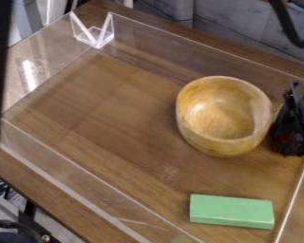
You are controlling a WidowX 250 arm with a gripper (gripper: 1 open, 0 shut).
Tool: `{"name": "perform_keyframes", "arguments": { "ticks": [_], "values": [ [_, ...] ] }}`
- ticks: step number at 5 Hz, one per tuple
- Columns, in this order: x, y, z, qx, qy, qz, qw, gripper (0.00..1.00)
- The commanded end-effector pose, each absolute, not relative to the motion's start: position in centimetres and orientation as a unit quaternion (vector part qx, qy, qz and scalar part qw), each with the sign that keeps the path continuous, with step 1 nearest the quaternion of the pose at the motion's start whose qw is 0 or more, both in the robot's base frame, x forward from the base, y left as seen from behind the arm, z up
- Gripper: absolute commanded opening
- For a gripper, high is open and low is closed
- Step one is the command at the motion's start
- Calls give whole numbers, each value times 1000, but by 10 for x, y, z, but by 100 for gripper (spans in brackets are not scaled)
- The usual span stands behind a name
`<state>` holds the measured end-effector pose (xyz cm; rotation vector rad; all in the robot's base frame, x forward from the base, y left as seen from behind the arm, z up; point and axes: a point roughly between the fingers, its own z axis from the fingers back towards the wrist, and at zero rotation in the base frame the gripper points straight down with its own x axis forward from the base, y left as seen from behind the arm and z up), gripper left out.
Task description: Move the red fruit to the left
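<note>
My black gripper [294, 138] hangs pointing down at the right edge of the view, tight against the right side of the wooden bowl [223, 115]. It has come down over the red fruit [277, 145]. Only a thin red sliver of the fruit shows at the gripper's lower left edge, and the rest is hidden behind the fingers. The dark fingers blend together, so I cannot make out how far apart they stand or whether they grip the fruit.
A flat green rectangular block [231, 211] lies near the front right. Clear plastic walls [66, 142] fence the wooden tabletop on the left, front and right. A small clear bracket [91, 31] stands at the back left corner.
</note>
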<state>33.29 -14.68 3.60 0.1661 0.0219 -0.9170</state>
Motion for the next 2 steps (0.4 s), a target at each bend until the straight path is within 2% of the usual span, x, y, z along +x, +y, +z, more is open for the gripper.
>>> {"name": "perform_keyframes", "arguments": {
  "ticks": [1,2],
  "values": [
    [347,-151,51,73,-23,-438,896,100],
    [345,-155,55,68,-29,-437,896,100]
  ]
}}
